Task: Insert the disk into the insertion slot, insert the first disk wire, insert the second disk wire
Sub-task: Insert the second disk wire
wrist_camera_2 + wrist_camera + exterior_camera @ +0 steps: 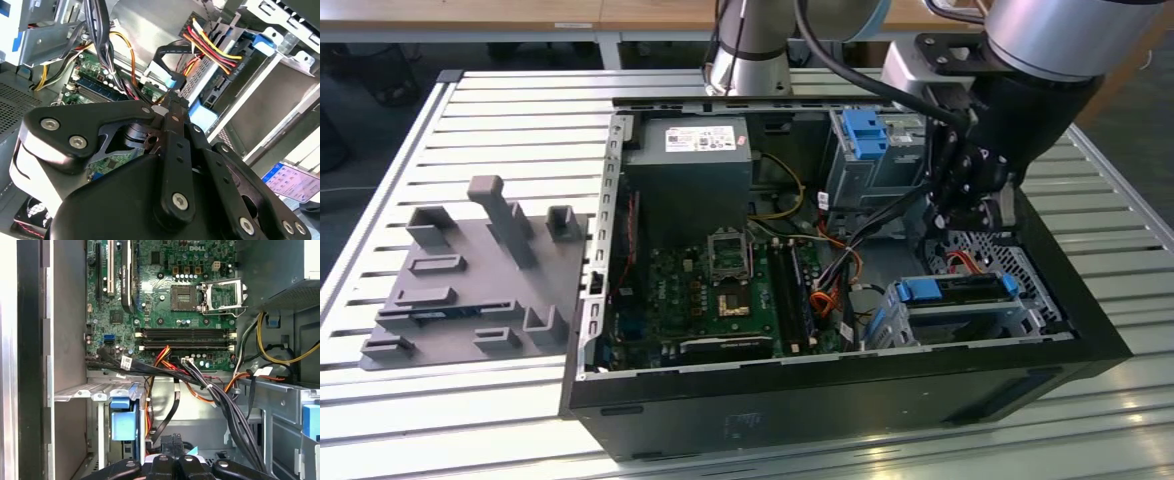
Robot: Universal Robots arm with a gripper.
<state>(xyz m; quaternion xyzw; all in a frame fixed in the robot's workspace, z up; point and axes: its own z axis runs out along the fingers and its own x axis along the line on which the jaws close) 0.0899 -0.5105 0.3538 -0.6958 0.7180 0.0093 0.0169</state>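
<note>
The fingers (173,114) are pinched shut on the blue end of a black disk wire (164,50). Just beyond them, the disk (958,289) sits inside the insertion slot (891,322).

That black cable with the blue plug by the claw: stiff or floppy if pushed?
Probably springy rather than limp: the black cable holds a smooth loop near the gripper. Likely light, being thin and flat. Its blue plug looks rigid.

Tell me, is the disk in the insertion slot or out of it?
In: the disk, blue carrier showing, lies seated within the insertion slot's metal walls.
</note>
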